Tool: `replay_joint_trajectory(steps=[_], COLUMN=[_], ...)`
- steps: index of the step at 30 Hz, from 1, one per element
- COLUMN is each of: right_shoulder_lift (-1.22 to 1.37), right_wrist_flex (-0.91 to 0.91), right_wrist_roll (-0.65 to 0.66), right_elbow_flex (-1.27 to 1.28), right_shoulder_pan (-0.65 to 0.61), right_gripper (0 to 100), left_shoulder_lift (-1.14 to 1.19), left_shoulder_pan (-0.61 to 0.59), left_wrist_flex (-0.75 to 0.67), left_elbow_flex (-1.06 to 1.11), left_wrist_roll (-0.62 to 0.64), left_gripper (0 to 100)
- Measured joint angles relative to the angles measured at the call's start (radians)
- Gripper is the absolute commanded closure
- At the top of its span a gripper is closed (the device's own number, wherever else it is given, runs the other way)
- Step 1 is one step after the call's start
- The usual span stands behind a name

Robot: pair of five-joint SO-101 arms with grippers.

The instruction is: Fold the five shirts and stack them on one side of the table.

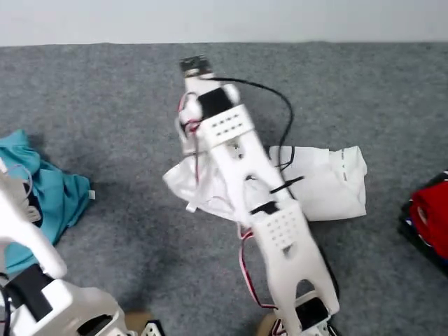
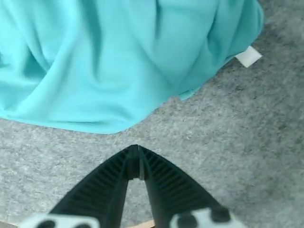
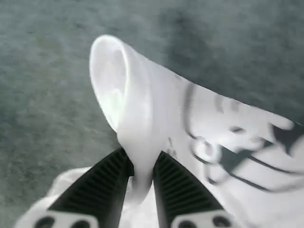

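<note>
Well left of the white shirt (image 1: 329, 183) lies a teal shirt (image 1: 52, 192). The left gripper (image 2: 137, 153) hangs just off its hem, jaws pressed together on nothing. The right gripper (image 3: 141, 173) pinches a raised fold of the white shirt, mid-table. I'd say that fold wants carrying low and straight across the body, let go only once the edges line up. Right of the white shirt sits a red shirt (image 1: 428, 220). I count three shirts and two arms.

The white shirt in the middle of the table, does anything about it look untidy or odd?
Yes. The white shirt lies mostly flat, but the right gripper pinches a fold of it that stands up in a loop. The teal shirt is crumpled.
</note>
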Motion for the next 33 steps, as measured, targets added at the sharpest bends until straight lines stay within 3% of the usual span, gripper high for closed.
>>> replay_joint_trajectory(steps=[13, 22, 33], right_shoulder_lift=[-0.423, -0.439, -0.368], right_wrist_flex=[0.0, 0.0, -0.009], right_wrist_roll=[0.308, 0.485, 0.592], right_elbow_flex=[0.62, 0.652, 0.652], right_shoulder_pan=[0.327, 0.557, 0.72], right_gripper=[98.8, 98.8, 98.8], left_shoulder_lift=[0.0, 0.0, 0.0], left_shoulder_pan=[0.02, 0.02, 0.02], left_wrist_flex=[0.0, 0.0, 0.0], left_elbow_flex=[0.0, 0.0, 0.0], left_wrist_roll=[0.009, 0.009, 0.009], left_gripper=[100, 100, 100])
